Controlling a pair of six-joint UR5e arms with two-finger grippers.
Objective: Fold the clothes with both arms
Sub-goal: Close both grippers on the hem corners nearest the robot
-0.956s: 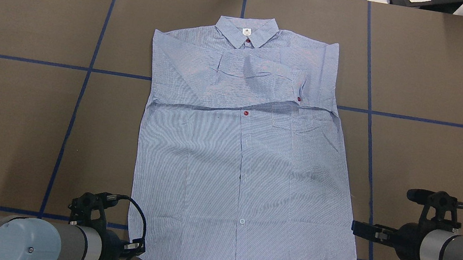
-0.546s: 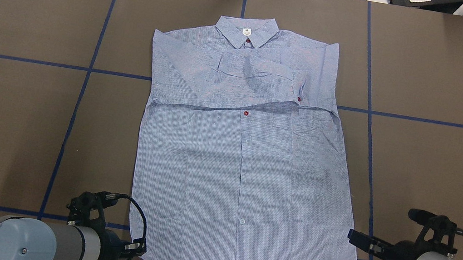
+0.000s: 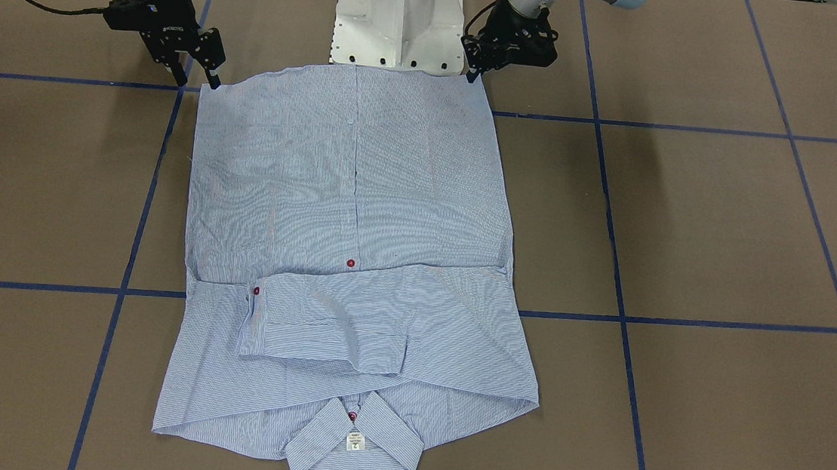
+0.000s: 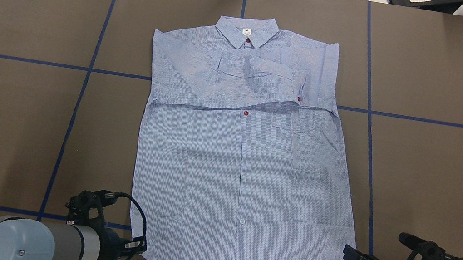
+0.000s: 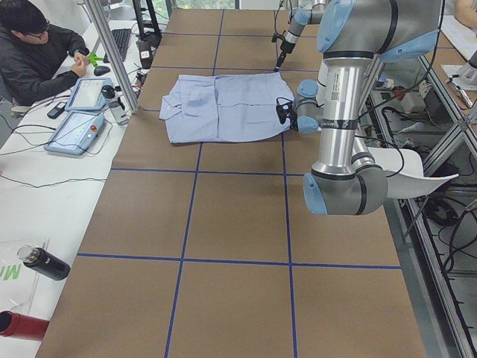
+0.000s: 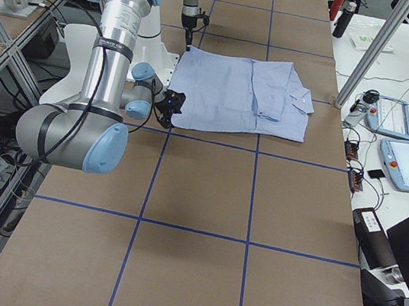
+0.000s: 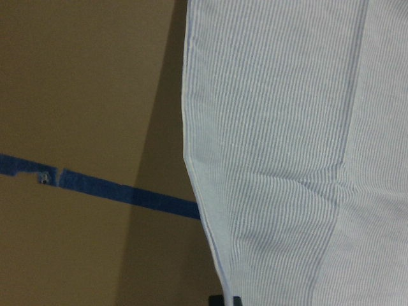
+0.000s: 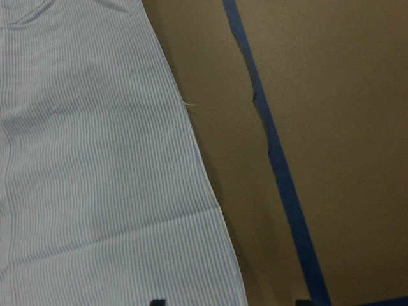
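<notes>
Overhead exterior: right hand (image 4: 348, 254) has moved over the last second, back along the side edge of the shirt (image 4: 235, 163) toward the base. It was beside the side seam, well short of the hem. Now it sits just off the hem's right corner, tips pointing at the cloth. Left hand (image 4: 139, 247) has barely moved and is parked at the hem's left corner. Shirt hasn't shifted. It lies flat, front up, mid-surface (image 4: 9, 115), collar (image 4: 246, 31) on the far side, both sleeves (image 4: 262, 75) already folded across the chest.

Hand states:
- **Right:** front-facing view shows the jaws spread. Its wrist view has one tip over cloth and the other over bare surface, so it's open, straddling the shirt's edge, gripping nothing.
- **Left:** its wrist view shows two dark tips close together at the bottom of frame, with the hem edge between them. I read that as closed. There's cloth in it.

What it means: I judge both hands are now staged at the two hem corners. The likely next step is to pinch the right corner too and carry the hem up toward the collar. The right hand hasn't closed yet.

Risk: the cloth is thin, so the right hand could miss the edge or catch only one layer. An uneven lift would skew the fold and could drag the sleeves out.
</notes>
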